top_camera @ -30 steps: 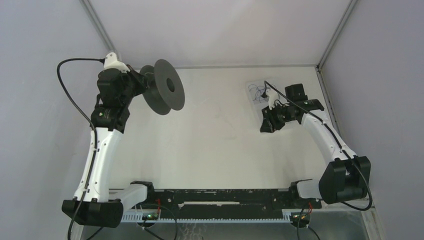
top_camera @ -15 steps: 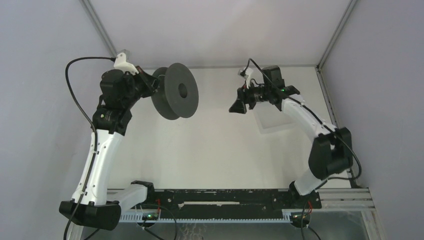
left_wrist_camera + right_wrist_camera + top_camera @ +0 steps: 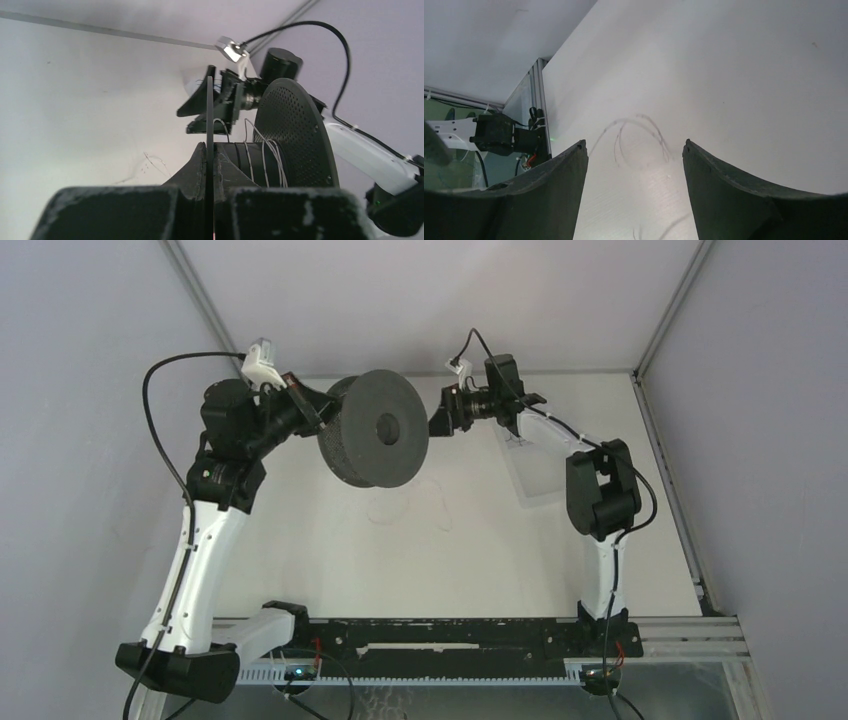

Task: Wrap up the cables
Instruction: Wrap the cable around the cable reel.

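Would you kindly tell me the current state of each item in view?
black spool: lifted off the table, gripped by its flange.
cables: a few turns wound on the spool, loose loops lying on the table.
left gripper: fingers shut on the spool's flange.
right gripper: fingers open, empty.

There are no words, numbers or signs here that can be read. The black spool (image 3: 375,430) has no label that can be made out. The white surface (image 3: 470,560) has no writing on it that can be read.
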Robot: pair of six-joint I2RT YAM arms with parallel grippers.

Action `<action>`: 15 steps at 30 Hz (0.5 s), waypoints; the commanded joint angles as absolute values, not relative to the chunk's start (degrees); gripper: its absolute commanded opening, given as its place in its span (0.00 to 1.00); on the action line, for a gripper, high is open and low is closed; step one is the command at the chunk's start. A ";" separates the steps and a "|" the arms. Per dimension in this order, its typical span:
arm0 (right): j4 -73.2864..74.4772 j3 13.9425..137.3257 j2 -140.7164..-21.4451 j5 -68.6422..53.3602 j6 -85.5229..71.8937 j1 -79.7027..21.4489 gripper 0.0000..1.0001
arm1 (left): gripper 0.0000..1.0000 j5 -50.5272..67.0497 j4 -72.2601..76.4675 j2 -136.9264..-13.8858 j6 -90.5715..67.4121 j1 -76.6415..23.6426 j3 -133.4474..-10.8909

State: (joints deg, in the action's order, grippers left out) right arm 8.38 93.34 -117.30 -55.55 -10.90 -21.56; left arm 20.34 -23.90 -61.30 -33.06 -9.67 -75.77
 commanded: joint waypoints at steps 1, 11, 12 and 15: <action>8.00 98.95 -118.72 -57.48 -12.79 -22.54 0.77 | 0.00 26.89 -16.04 -59.14 -36.15 -10.79 -78.45; 21.32 101.32 -122.77 -62.89 0.96 -22.69 0.76 | 0.00 28.39 -15.10 -59.39 -36.65 -11.19 -79.32; 23.55 100.95 -122.49 -62.40 3.64 -22.70 0.75 | 0.00 28.31 -15.02 -59.47 -36.62 -11.21 -79.28; 27.39 98.02 -120.62 -61.08 9.08 -22.22 0.75 | 0.00 27.93 -15.18 -59.55 -36.55 -11.21 -79.45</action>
